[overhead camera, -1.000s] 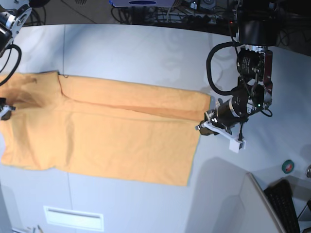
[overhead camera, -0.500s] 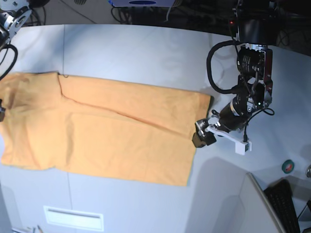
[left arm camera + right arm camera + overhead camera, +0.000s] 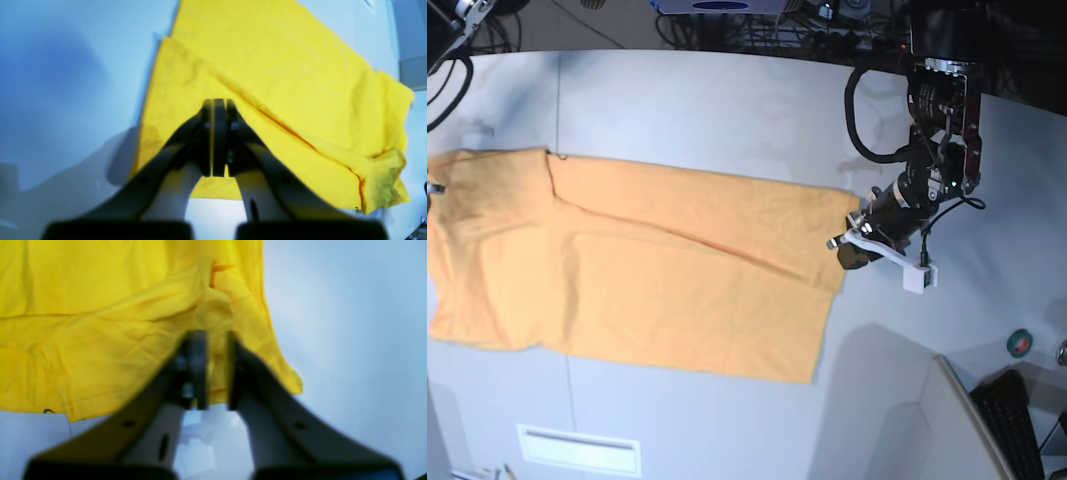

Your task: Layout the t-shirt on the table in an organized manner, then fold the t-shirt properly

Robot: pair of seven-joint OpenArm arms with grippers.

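The light orange t-shirt [image 3: 657,290] lies across the table [image 3: 697,90], its near part fairly smooth and a folded layer running along the far side, with the layer's edge slanting down toward the robot's left. At the robot's right end the cloth is more rumpled, with creases and a small raised fold. The left gripper [image 3: 220,103] is over the shirt's far layer, close to its side edge; its black fingers are drawn together, with only a slim slit showing between them, and no cloth is seen pinched there. Whether the tips touch the fabric, I cannot tell. The right gripper [image 3: 217,336] is over the creased end, its fingers blurred and brought in close, a narrow strip of orange showing between them; I cannot tell whether they touch the shirt. In the base view that gripper is mostly cut off by the picture's side, while the left arm [image 3: 942,130] reaches in over the table to the shirt's edge. Farther out, a white rectangular piece [image 3: 579,450] is near the shirt's near side, and a small round green object [image 3: 1019,343] sits well apart, beyond the left arm's shadow
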